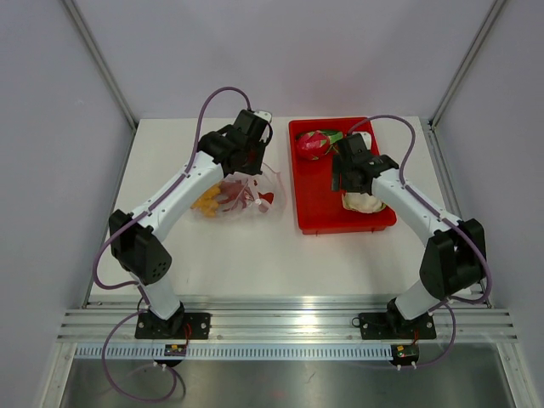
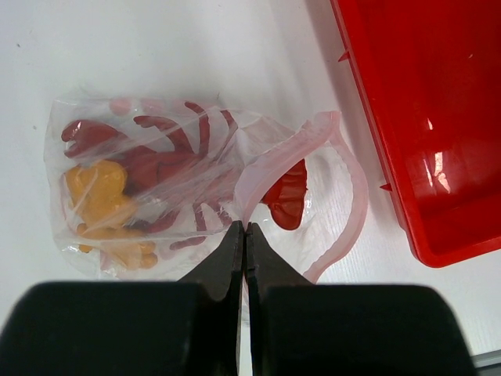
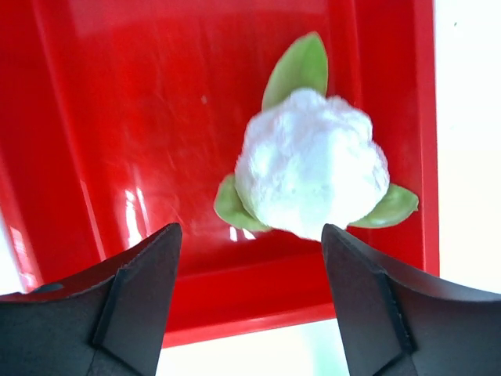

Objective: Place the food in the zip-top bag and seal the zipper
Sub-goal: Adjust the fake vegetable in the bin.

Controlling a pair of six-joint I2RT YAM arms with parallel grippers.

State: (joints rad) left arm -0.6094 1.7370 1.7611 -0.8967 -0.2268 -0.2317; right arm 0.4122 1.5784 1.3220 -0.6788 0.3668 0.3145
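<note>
**Cauliflower's still out, and it's the right arm's grab**

The cauliflower (image 3: 311, 164) sits in the red tray (image 3: 117, 102) with a dragon fruit (image 1: 313, 143). It's straight ahead of the right gripper (image 3: 249, 235), whose fingers are spread wide either side of it. It's a round lump, no real long axis.

The left gripper (image 2: 243, 231) is pinched closed, apparently on the near lip of the zip-top bag (image 2: 156, 125), which lies on the table just left of the tray. Inside are a red crayfish (image 2: 168, 168) and an orange-yellow piece (image 2: 98, 192) — the zipper (image 2: 344, 196) gapes open.
</note>
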